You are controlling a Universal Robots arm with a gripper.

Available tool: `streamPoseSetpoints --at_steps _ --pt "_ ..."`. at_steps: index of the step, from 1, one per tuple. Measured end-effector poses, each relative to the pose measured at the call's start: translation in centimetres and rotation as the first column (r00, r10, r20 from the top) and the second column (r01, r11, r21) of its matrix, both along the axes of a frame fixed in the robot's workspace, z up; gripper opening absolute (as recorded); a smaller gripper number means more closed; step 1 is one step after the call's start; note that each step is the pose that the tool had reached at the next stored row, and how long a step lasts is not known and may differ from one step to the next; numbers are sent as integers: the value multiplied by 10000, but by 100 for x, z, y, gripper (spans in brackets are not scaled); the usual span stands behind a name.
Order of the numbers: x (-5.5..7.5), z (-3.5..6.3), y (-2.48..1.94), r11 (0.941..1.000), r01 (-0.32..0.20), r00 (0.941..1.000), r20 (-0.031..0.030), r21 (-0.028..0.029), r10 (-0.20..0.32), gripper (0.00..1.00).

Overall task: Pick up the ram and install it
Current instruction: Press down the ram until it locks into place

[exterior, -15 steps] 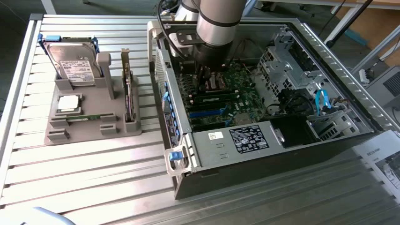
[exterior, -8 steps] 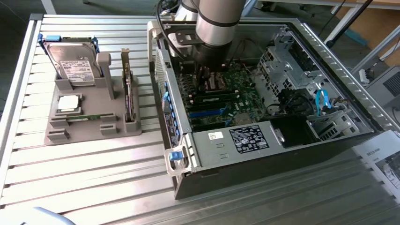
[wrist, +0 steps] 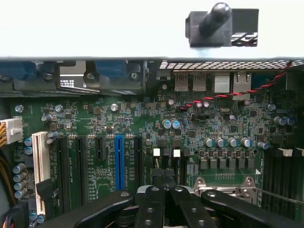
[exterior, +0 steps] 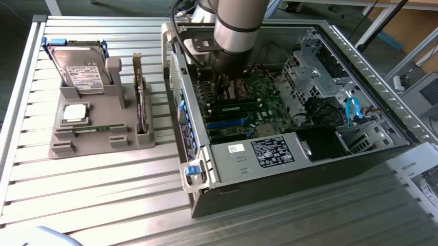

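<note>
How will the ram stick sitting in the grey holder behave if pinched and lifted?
The ram stick looks like a thin rigid board, so probably stiff and light. It is long and narrow, so a grip off its middle may let it tilt. Seated in the grey holder, it may bind if pulled askew.

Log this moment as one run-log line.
stage: arm inside the computer case | gripper: shut, over the motherboard | ram stick: lying in the grey holder
</note>
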State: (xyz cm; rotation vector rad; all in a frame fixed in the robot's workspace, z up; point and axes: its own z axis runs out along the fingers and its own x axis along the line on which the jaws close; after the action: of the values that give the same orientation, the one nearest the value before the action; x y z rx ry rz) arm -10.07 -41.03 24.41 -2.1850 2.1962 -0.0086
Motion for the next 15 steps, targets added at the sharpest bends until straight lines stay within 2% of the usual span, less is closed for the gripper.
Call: streamPoseSetpoints --at_steps 5,15 --pt "0 -30 0 10000 0 10000 0 0 0 10" --pt "-26 -32 0 10000 1 10000 0 0 -1 10"
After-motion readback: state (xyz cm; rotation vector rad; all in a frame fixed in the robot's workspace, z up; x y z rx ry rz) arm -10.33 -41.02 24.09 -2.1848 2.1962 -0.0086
